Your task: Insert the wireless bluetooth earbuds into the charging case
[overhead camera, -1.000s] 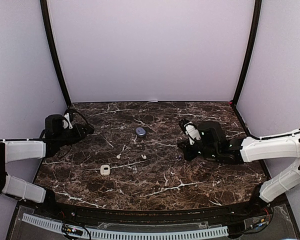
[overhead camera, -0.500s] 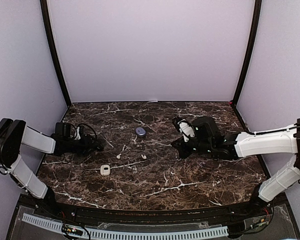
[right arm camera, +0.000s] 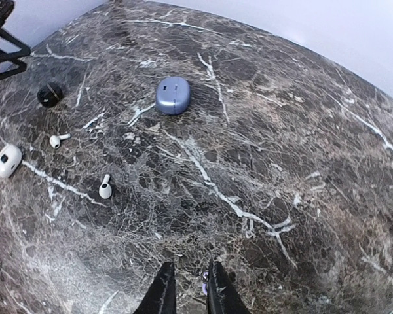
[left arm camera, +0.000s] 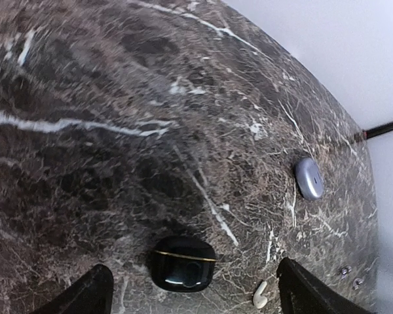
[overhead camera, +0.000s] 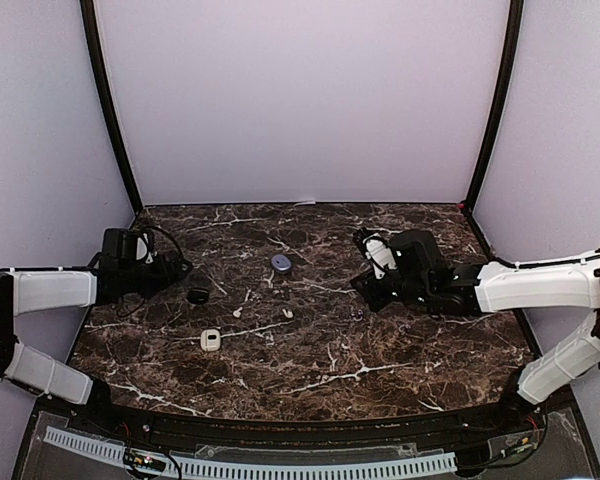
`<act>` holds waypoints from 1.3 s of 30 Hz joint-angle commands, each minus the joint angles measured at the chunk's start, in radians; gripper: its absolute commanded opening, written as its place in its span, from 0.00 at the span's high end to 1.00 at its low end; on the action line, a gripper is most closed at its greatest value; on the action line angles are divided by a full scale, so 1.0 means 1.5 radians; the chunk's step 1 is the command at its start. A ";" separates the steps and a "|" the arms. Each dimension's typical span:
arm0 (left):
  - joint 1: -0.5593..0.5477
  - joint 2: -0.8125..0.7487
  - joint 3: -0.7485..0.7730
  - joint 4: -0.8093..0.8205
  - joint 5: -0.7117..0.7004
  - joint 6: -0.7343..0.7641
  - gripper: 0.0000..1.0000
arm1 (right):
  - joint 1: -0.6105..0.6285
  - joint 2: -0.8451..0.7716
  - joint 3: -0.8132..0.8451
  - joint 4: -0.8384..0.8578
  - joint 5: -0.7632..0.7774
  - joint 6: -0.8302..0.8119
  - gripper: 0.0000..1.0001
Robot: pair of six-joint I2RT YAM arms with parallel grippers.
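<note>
A closed black charging case (left arm camera: 182, 263) with a gold seam lies flat on the marble, also seen from above (overhead camera: 198, 296). My left gripper (left arm camera: 193, 291) hangs just behind it, open wide, with the case free between the line of its fingers (left arm camera: 85, 294). One white earbud (left arm camera: 261, 296) lies beside the case; in the right wrist view both white earbuds (right arm camera: 57, 139) (right arm camera: 105, 188) show. My right gripper (right arm camera: 188, 288) is low over the table's right half, jaws a narrow gap apart. A tiny purple thing (right arm camera: 204, 283), perhaps an earbud, lies on the table below it.
A closed lavender case (overhead camera: 281, 262) lies mid-table toward the back. A white case (overhead camera: 211, 340) rests left of centre, nearer the front. The left arm (overhead camera: 50, 290) reaches in from the left edge, the right arm (overhead camera: 520, 285) from the right.
My left gripper went down to the table, opened and drew back left, leaving the black case lying there. The right gripper's jaws have parted slightly.
</note>
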 commanded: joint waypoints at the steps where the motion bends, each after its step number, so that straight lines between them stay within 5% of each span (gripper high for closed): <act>1: -0.120 -0.016 0.045 -0.007 -0.135 0.125 0.01 | -0.024 -0.030 -0.001 -0.004 0.024 -0.010 0.70; 3: -0.163 0.021 0.084 -0.015 -0.143 0.161 0.01 | -0.044 -0.041 -0.012 0.003 -0.002 -0.006 0.46; 5: -0.195 0.062 0.130 -0.033 -0.161 0.197 0.01 | -0.068 -0.058 -0.036 0.018 -0.022 0.009 0.09; 6: -0.209 0.084 0.151 -0.038 -0.165 0.217 0.01 | -0.079 -0.070 -0.050 0.030 -0.034 0.015 0.01; 25: -0.267 0.432 0.527 -0.185 0.004 0.477 0.01 | -0.139 -0.094 -0.193 0.192 -0.053 0.003 0.01; 39: -0.299 0.542 0.653 -0.246 -0.063 0.564 0.01 | -0.142 -0.129 -0.201 0.195 -0.065 0.001 0.01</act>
